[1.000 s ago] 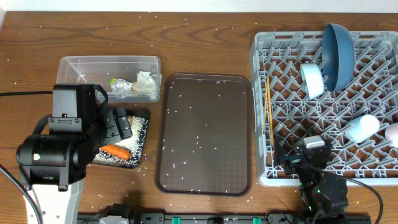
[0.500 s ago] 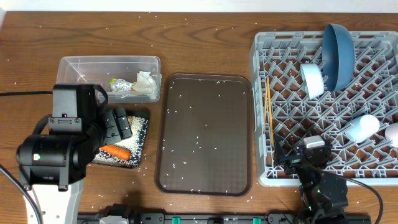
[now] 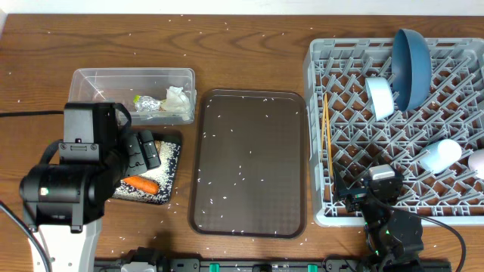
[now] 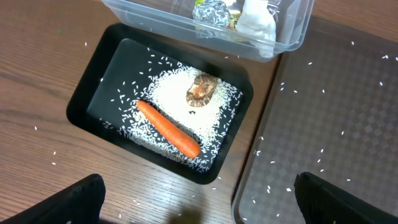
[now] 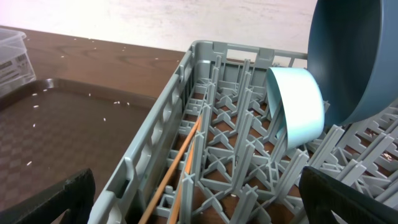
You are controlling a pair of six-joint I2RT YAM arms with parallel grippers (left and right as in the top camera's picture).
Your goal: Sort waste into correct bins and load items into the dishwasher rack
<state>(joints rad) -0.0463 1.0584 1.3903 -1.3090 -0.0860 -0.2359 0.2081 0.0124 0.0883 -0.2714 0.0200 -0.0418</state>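
Observation:
The clear tub (image 3: 113,83) holds the crumpled white napkin (image 3: 178,100) and the yellow-green wrapper (image 3: 144,102). The black tray (image 3: 174,138) holds the orange carrot (image 4: 168,129), white rice (image 4: 174,102) and the brown lump (image 4: 201,90). The grey rack (image 3: 393,215) holds the blue plate (image 3: 412,68), the light blue cup (image 3: 380,97), the chopsticks (image 3: 327,136), a pale cup (image 3: 441,155) and a white item at the right edge (image 3: 478,162). My left gripper (image 4: 199,205) is open and empty above the black tray's near side. My right gripper (image 5: 199,199) is open and empty over the rack's front left corner.
The dark brown serving tray (image 3: 249,162) lies between the bins and the rack, with rice grains scattered on it. More loose grains dot the wooden table (image 3: 249,45). The left arm's body (image 3: 68,189) covers the table's front left.

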